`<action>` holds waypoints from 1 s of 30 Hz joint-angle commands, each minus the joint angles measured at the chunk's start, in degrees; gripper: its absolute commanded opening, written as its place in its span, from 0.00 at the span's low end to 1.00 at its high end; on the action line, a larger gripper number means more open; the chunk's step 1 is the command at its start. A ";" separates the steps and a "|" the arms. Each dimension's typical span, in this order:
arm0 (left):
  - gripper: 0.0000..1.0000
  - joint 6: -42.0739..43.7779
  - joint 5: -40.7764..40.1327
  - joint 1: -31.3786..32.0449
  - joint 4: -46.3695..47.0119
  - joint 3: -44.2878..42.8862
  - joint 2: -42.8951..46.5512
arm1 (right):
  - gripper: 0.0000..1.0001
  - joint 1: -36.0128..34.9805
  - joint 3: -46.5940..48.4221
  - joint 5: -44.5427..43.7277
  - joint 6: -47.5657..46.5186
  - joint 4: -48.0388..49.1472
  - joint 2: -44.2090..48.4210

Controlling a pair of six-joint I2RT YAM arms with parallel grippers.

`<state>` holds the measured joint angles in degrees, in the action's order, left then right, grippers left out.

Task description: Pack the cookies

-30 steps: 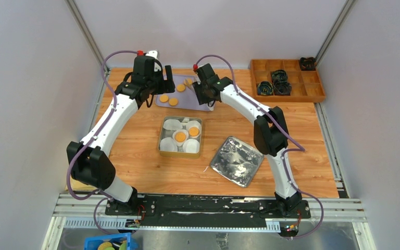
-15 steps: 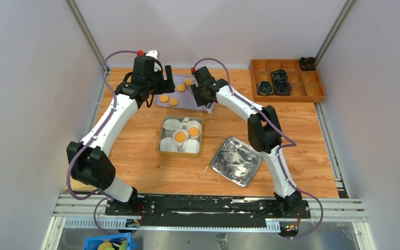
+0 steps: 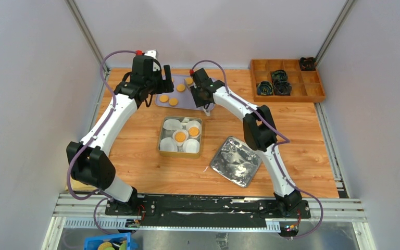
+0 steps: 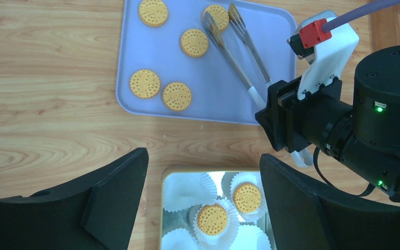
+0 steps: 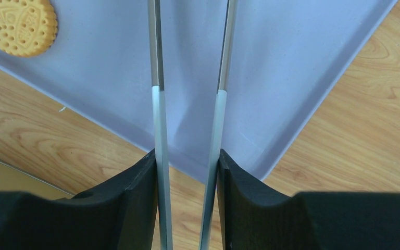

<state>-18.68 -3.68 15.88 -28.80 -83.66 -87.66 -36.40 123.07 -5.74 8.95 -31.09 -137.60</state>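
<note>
Several round orange-yellow cookies (image 4: 145,83) lie on a lavender tray (image 4: 224,88). Two more cookies (image 4: 212,219) sit in white paper liners inside a square metal tin (image 4: 162,208). My right gripper (image 5: 186,156) is shut on the two white handles of metal tongs (image 5: 157,104). The tongs (image 4: 234,47) reach across the tray, and their tips stand on either side of a far cookie (image 4: 216,15). My left gripper (image 4: 203,157) hangs open above the table, holding nothing. In the top view it (image 3: 165,78) is at the tray's left end.
A crumpled foil lid (image 3: 236,160) lies right of the tin (image 3: 180,136). A wooden compartment box (image 3: 286,79) with black items stands at the back right. Grey walls close in the table on three sides.
My right arm has come down a little, lowering the tongs toward the tray. The left arm has not moved.
</note>
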 commanded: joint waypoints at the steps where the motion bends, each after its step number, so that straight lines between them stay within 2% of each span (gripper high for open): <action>1: 0.84 0.31 -0.10 -0.32 0.93 0.07 -0.32 | 0.27 -0.40 0.23 -0.97 -0.33 0.94 1.59; 7: 0.84 0.35 -0.43 -0.32 0.75 0.07 0.25 | 0.23 -0.50 -7.13 -0.87 -0.23 4.24 8.44; 21: 0.84 -0.53 0.63 -0.32 1.60 0.90 0.44 | 0.21 -3.48 -35.52 2.25 1.52 7.01 39.14; 26: 0.84 -1.31 1.85 -0.32 1.72 1.42 0.41 | 0.21 -7.94 -38.62 2.70 1.99 4.74 44.37; 30: 0.84 -1.19 1.32 -0.32 1.89 1.92 1.26 | 0.21 -11.58 -40.44 4.17 3.24 4.64 45.12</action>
<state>-19.57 -2.72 15.88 -28.08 -82.56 -87.66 -44.56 84.58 -3.55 10.50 -25.63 -93.62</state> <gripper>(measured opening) 0.840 0.433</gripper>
